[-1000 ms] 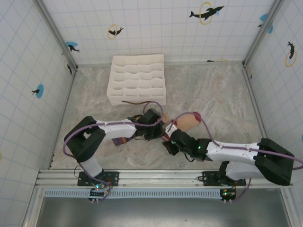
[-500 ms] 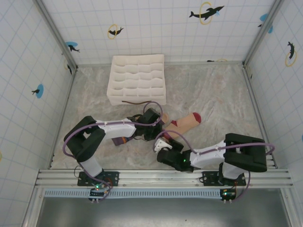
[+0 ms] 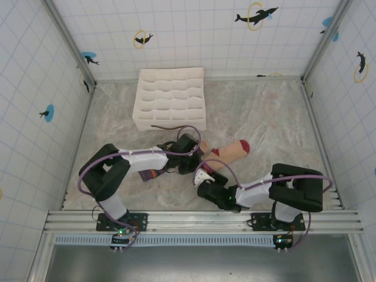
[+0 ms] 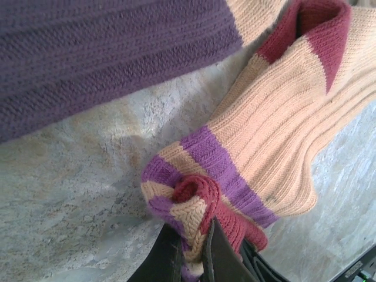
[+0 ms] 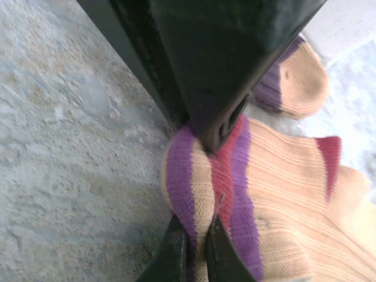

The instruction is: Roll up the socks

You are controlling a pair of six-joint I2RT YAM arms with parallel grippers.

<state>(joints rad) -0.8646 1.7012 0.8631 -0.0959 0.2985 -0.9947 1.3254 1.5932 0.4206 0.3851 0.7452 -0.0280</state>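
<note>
The beige sock (image 3: 228,152) lies at mid-table, its dark red toe pointing right and its red-purple striped cuff (image 4: 200,194) bunched at its left end. My left gripper (image 4: 194,249) is shut on a fold of that cuff. My right gripper (image 5: 197,249) is shut on the same cuff from the near side, right under the left gripper's black body (image 5: 217,59). From above, the left gripper (image 3: 197,163) and the right gripper (image 3: 203,174) meet at the cuff. The purple sock (image 4: 106,53) lies beside it, mostly under the left arm, with its tan toe (image 5: 301,82) showing.
The white gridded organiser box (image 3: 170,97) stands at the back left with a brown strap along its front edge. Tiled walls close in the marble table (image 3: 276,117) on three sides. The right arm is folded back near the front rail (image 3: 188,220).
My right arm has come down to the beige sock, and its gripper has gone from open to shut on the striped cuff. The left gripper has hardly moved.
</note>
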